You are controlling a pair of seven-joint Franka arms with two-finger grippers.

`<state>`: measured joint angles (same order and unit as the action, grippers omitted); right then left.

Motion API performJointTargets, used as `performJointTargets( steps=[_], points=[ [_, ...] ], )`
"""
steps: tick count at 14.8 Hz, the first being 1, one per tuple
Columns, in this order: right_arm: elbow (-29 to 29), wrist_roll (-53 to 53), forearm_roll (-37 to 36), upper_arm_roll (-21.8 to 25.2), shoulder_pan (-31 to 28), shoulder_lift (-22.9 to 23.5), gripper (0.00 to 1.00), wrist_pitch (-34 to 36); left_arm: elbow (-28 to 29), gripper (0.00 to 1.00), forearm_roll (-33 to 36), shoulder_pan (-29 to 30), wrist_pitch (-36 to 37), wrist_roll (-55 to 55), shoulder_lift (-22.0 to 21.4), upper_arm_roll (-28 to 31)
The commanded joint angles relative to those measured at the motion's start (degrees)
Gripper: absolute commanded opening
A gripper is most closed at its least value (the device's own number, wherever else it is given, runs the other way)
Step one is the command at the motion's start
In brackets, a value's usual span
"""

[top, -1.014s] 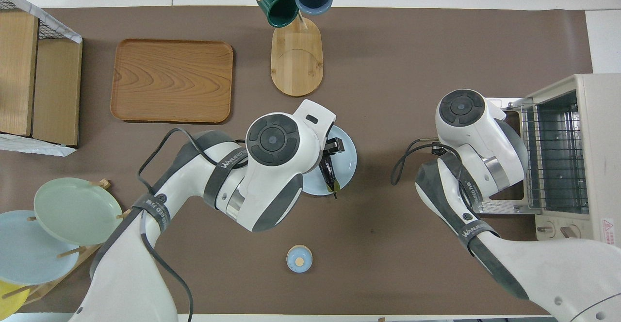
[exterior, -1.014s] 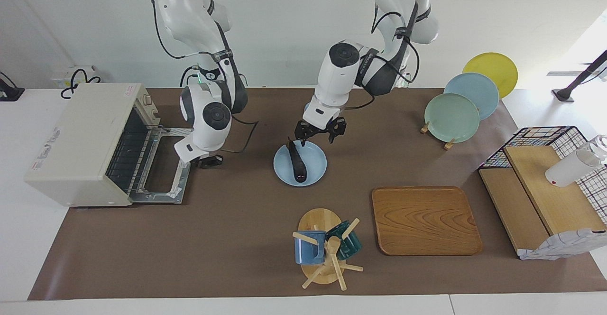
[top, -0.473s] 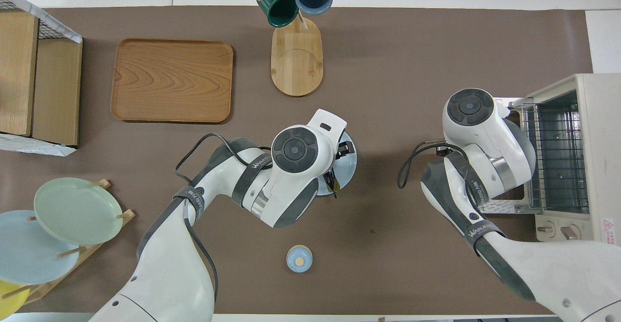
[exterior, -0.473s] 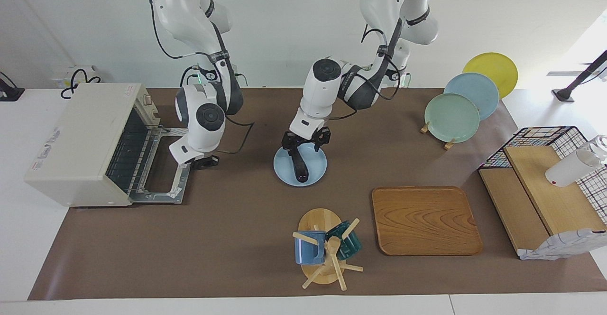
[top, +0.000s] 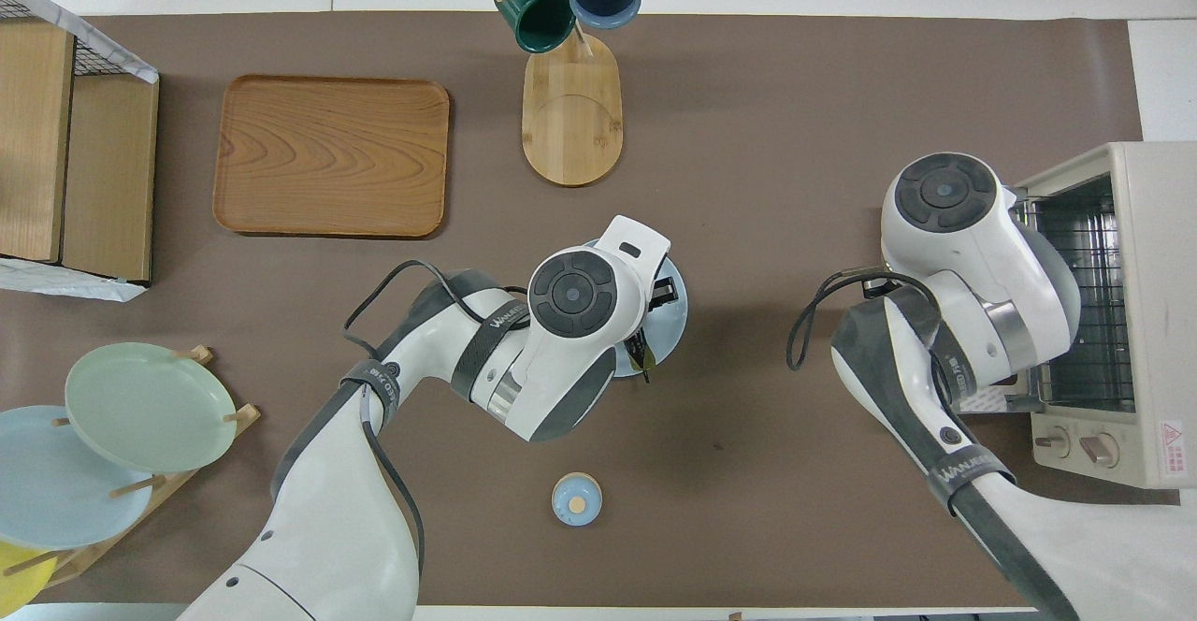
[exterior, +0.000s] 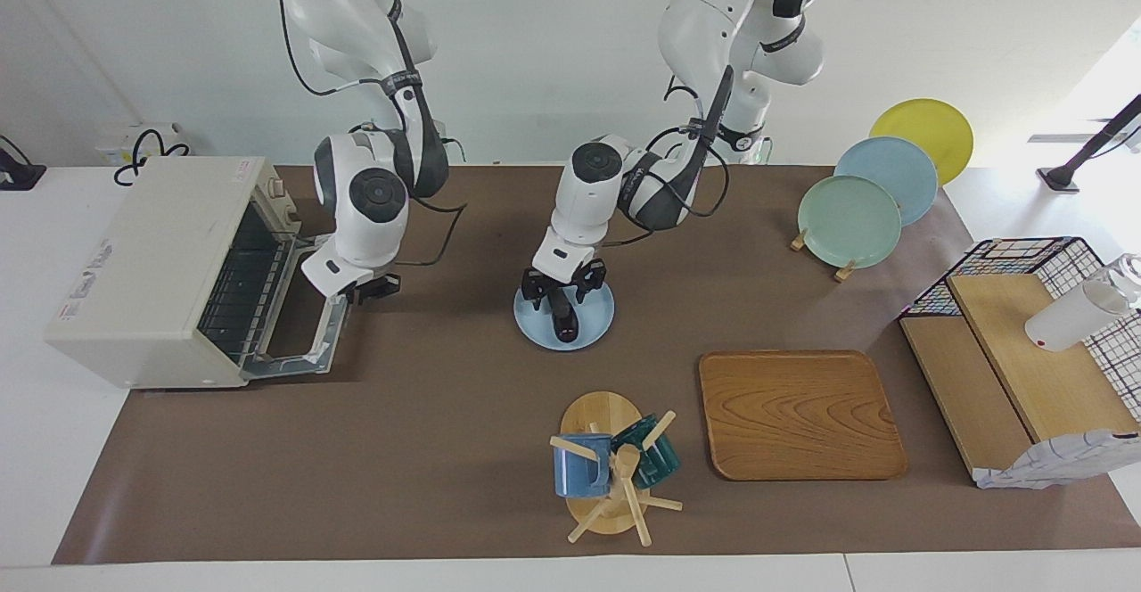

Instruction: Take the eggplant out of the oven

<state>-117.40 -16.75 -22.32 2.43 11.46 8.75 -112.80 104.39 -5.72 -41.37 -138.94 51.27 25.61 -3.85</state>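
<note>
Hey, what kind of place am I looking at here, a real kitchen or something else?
Probably a robot lab's mock kitchen, not a home: two arms work at a paper-covered table set with a toaster oven, a rack of plates and a mug tree before a bare wall.

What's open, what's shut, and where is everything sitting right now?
oven, door open.
eggplant, lying on the light blue plate.
left gripper, low over the eggplant.
right gripper, at the oven door's edge.
blue mug, hanging on the wooden stand.
green mug, hanging on the wooden stand.
</note>
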Motion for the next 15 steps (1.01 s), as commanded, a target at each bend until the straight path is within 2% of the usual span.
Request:
performJointTargets(
  steps=[1, 4, 5, 8, 9, 13, 15],
  points=[
    [0.8, 8.4, -1.2, 0.4, -5.4, -3.6, 0.13, 1.2, 0.9, 0.52, 0.9, -1.2, -1.3, 0.1, -0.3, 1.1],
    [2.0, 12.4, -1.1, 0.3, -7.8, -5.6, 0.13, 3.7, 0.5, 0.08, 1.7, -1.1, -0.9, -0.4, -0.3, 1.3],
    [3.3, 13.4, -1.0, 0.3, -8.2, -5.6, 0.13, 5.6, 0.3, 0.0, 2.4, -1.0, -0.5, -0.4, -0.3, 1.4],
    [6.3, 16.6, 1.9, 0.4, -8.9, -6.2, 0.13, 10.0, 0.2, 0.0, 2.6, -0.3, 0.9, -0.7, -1.4, 1.5],
    [6.6, 17.4, 2.2, 0.5, -9.5, -6.7, 0.14, 10.7, 0.1, 0.0, 2.6, 0.3, 2.4, -1.3, -3.1, 1.6],
    [6.8, 20.3, 2.5, 0.5, -10.8, -10.2, 0.15, 13.4, -1.1, 0.0, 2.4, 8.2, 12.3, -9.7, -9.9, 1.4],
    [7.2, 20.4, 4.5, 0.4, -11.0, -11.3, 0.17, 14.6, -4.5, 0.0, 2.1, 13.5, 16.9, -16.8, -9.4, 1.4]
  ],
)
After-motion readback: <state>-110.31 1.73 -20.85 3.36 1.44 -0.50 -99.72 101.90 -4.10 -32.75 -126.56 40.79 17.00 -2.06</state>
